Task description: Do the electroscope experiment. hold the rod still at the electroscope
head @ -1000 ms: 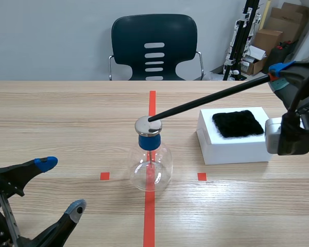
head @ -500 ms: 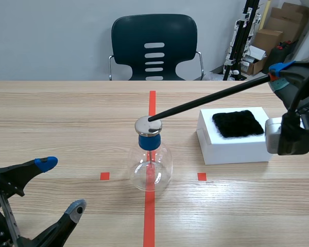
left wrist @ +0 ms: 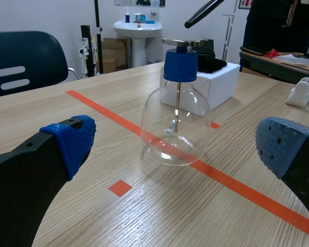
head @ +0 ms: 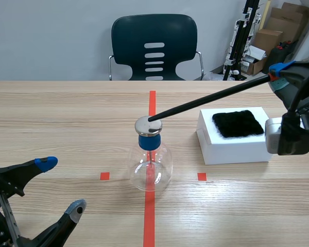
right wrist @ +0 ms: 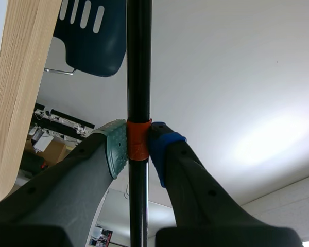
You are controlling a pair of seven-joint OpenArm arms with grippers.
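The electroscope [head: 151, 160] is a clear glass flask with a blue stopper and a round metal cap [head: 148, 125], standing on the red centre line. A long black rod [head: 211, 98] slants down from the right, and its tip rests at the cap. My right gripper [head: 276, 73] is shut on the rod's far end, the pads pressing an orange band [right wrist: 138, 140] on the rod [right wrist: 138, 62]. My left gripper [head: 62, 188] hangs open at the near left, well short of the flask [left wrist: 175, 121]. The rod's tip [left wrist: 202, 12] shows just above the cap.
A white box [head: 234, 136] with a black fur cloth [head: 237, 123] on top stands right of the flask, under the rod. A dark chair [head: 154, 47] stands behind the table's far edge. Cardboard boxes and a stand fill the back right corner.
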